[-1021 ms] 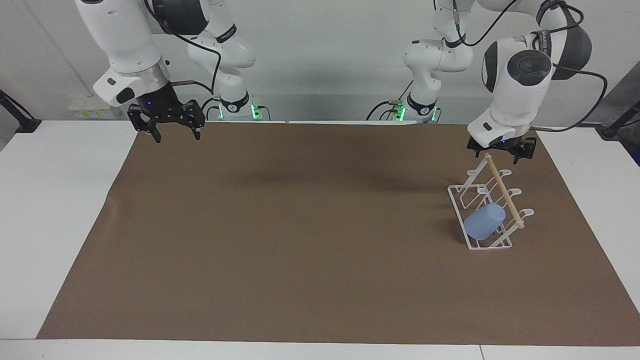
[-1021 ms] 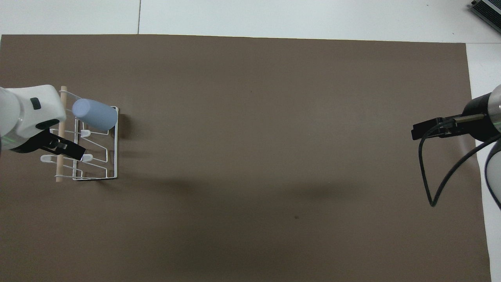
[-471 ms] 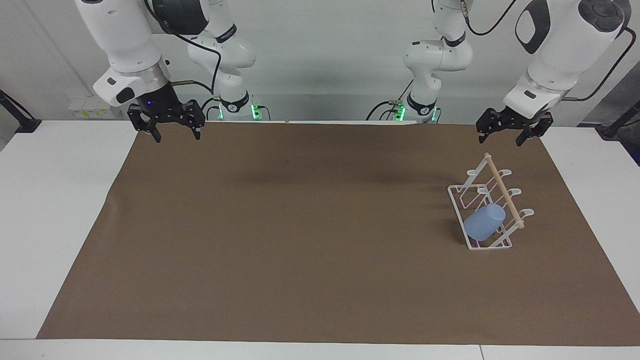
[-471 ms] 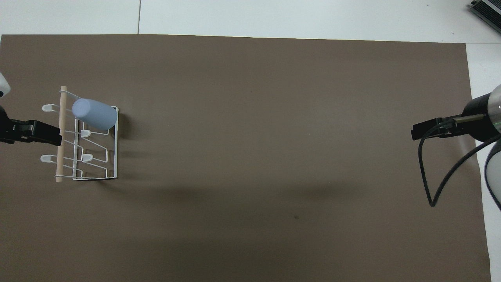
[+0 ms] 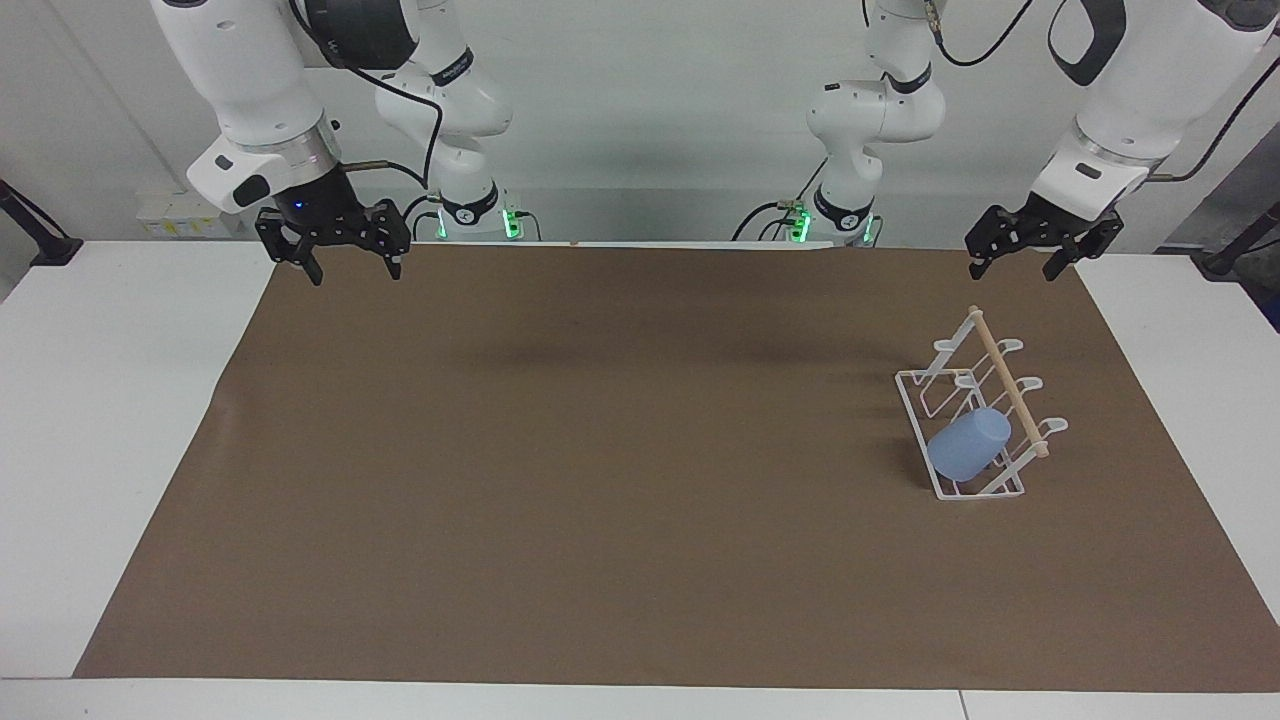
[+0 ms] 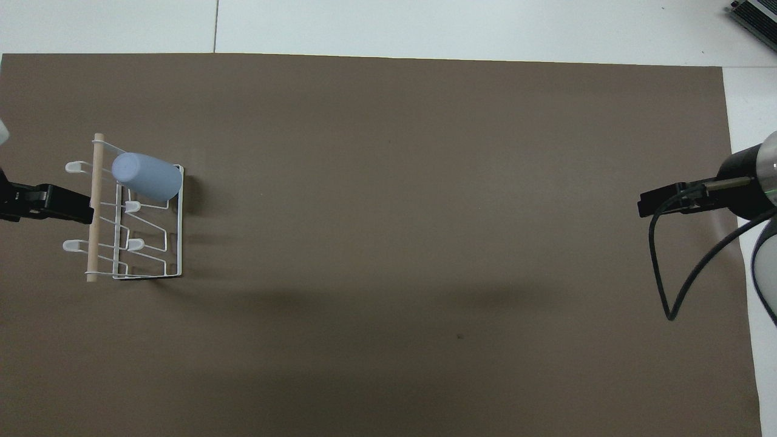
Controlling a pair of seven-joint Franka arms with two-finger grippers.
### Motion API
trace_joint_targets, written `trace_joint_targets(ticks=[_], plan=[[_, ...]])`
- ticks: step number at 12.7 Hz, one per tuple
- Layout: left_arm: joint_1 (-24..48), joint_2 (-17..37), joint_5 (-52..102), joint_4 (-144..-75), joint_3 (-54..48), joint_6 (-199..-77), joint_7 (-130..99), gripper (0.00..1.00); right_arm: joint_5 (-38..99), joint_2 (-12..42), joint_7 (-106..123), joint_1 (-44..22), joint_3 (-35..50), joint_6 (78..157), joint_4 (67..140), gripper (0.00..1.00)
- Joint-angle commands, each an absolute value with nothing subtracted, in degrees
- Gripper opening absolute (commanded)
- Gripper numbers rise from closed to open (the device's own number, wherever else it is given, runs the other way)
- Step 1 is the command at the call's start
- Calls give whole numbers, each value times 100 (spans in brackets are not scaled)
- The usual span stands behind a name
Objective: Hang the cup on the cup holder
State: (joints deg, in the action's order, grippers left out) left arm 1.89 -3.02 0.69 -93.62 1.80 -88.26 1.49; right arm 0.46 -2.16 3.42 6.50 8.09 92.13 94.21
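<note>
The light blue cup (image 5: 968, 445) (image 6: 147, 176) hangs tilted on a slanted prong of the white wire cup holder (image 5: 908, 400) (image 6: 181, 243). It sits at the holder's end farthest from the robots, closed base up by the wooden rod. The holder stands on the brown mat toward the left arm's end of the table. My left gripper (image 5: 1012, 272) (image 6: 51, 203) hangs open and empty in the air, apart from the holder, over the mat at the left arm's end. My right gripper (image 5: 356, 275) (image 6: 661, 200) waits open and empty over the mat at the right arm's end.
A brown mat (image 5: 600, 450) covers most of the white table (image 5: 110, 400). A black cable (image 6: 668, 291) loops down from the right arm's wrist. Nothing else lies on the mat.
My left gripper has lifted off from just above the holder's rod, nearly straight up. The cup stays on its prong. The right arm has not moved.
</note>
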Motion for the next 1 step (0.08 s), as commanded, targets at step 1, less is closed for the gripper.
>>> trace_joint_targets(ticks=[1], plan=[[141, -325, 158, -9290, 141, -8692, 114, 100, -35, -352, 475, 756, 888, 9246, 9571, 100]])
